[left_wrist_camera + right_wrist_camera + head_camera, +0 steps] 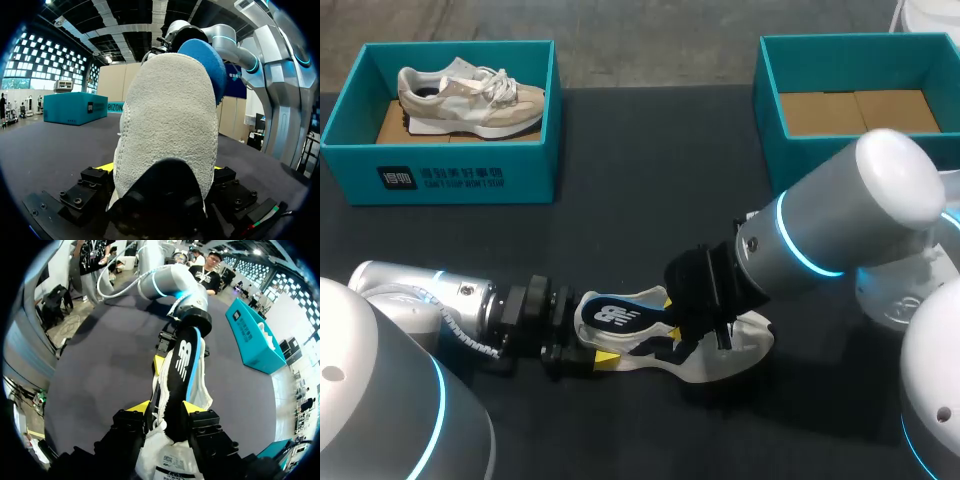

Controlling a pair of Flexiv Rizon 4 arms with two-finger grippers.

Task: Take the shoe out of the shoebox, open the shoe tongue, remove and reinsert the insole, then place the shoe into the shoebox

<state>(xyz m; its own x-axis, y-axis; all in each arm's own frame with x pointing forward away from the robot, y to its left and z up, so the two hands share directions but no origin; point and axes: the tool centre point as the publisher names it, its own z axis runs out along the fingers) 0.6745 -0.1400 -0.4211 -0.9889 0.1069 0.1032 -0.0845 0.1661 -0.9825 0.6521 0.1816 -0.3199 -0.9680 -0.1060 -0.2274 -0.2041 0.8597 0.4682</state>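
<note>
— Ok, where's it at?
— The shoe [735,350] is out on the bench [650,200], near edge, middle, lying btwn the two arms. The left hand [162,172] clamps the heel from both sides, prob. as an anchor so it can't slide.
— And the other?
— The right hand [167,410] sits over the shoe's mouth, fingers pinching the insole [180,365]. A bit of white upper looks caught w/ it. The insole rises out over the heel, blue underside showing. Going in or coming out, can't say.
— Count?
— 2 shoes: this one, plus a second shoe [470,98] in the left shoebox [440,175]. 2 boxes. The right shoebox [770,130] holds only cardboard, so I'd guess this one goes there. 1 insole. 2 hands, both busy.
</note>
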